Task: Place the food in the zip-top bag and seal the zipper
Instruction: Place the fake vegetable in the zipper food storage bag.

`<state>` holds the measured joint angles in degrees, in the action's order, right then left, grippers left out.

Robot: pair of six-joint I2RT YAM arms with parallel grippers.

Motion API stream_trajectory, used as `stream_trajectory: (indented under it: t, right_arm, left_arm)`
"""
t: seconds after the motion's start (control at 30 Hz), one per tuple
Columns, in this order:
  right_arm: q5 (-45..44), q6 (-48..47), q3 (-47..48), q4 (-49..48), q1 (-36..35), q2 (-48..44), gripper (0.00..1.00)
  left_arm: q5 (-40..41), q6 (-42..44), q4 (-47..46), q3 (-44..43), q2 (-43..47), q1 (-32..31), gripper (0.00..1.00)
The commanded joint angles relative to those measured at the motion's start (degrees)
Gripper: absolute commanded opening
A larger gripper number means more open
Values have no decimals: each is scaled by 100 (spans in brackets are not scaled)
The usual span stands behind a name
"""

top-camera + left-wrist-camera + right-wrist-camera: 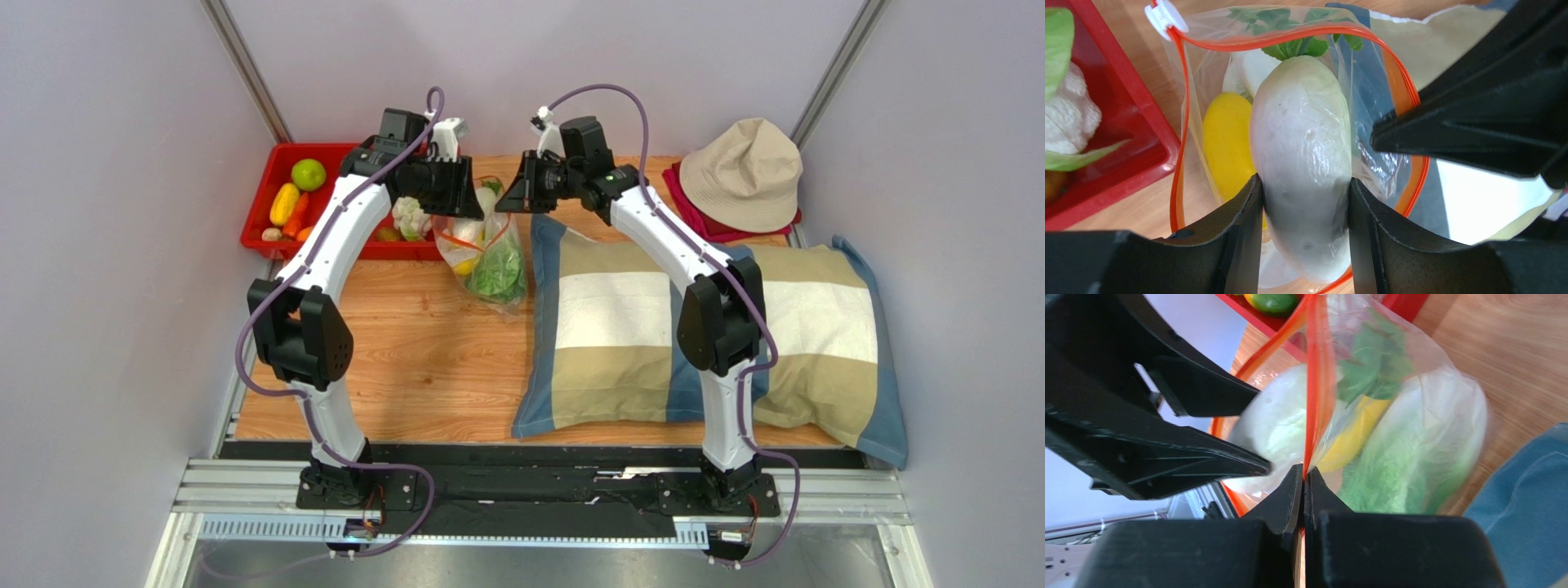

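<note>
The clear zip-top bag point(493, 263) lies on the wooden table between the red tray and the pillow, its mouth held open toward the back. Its orange-red zipper point(1180, 104) rings the mouth, with the white slider tab point(1165, 16) at the far left. My left gripper point(1306, 202) is shut on a white radish point(1303, 153) with green leaves, half inside the mouth. A yellow piece point(1226, 144) and green lettuce point(1407, 459) lie inside the bag. My right gripper point(1303, 478) is shut on the zipper strip point(1315, 386) at the mouth's right edge.
The red tray point(272, 184) at the back left holds a green fruit point(308, 174), a yellow pepper point(285, 203), a cauliflower point(411, 218) and other pieces. A checked pillow point(699, 331) lies right of the bag. A beige hat point(743, 172) sits behind it.
</note>
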<state>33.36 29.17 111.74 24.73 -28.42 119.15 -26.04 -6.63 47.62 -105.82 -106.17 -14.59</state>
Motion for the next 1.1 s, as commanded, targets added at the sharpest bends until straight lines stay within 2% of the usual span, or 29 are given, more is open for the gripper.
stream_trajectory:
  t: [0.0, 0.03, 0.1, 0.2, 0.23, 0.3, 0.47, 0.5, 0.53, 0.63, 0.7, 0.77, 0.8, 0.9, 1.07]
  right_arm:
    - [135, 510, 49, -530, -84, -243, 0]
    - [144, 572, 49, -548, -84, -217, 0]
    - [135, 634, 84, -557, -84, -191, 0]
    - [91, 616, 163, -496, -40, -155, 0]
    - [74, 634, 146, -496, -23, -138, 0]
    - [65, 678, 120, -504, 39, -138, 0]
    - [109, 643, 6, -487, 144, -173, 0]
    - [126, 634, 5, -487, 162, -164, 0]
    - [153, 625, -3, -478, 171, -164, 0]
    - [214, 512, 14, -443, 188, -182, 0]
    - [232, 397, 5, -408, 179, -217, 1]
    - [197, 178, -12, -311, 179, -287, 1]
    - [179, 107, -56, -294, 179, -305, 1]
    - [197, -86, -187, -267, 179, -393, 2]
    - [232, -130, -223, -276, 179, -384, 1]
  left_arm:
    - [196, -1207, -305, 44, 26, -97, 41]
    - [83, -1313, -297, 61, 35, -123, 54]
    - [-76, -1244, -210, 53, 61, -141, 63]
    - [2, -622, 46, 105, 315, -97, 76]
    - [37, -333, -15, 184, 438, -53, 87]
    - [-75, -181, -86, 351, 755, 175, 99]
    - [-989, -514, 204, 45, 809, 1062, 99]
    - [-990, -488, 291, -43, 774, 1220, 97]
    - [-956, -270, 518, -122, 738, 1283, 88]
    - [-772, -110, 478, -71, 817, 1607, 85]
    - [-317, -101, 433, 9, 817, 2010, 87]
    - [289, -93, 607, -270, 537, 2266, 87]
    - [902, -84, 835, -420, 388, 2450, 88]
    - [2056, -215, 1004, -843, -157, 2610, 91]
    - [2595, -409, 811, -1247, -1027, 2891, 92]
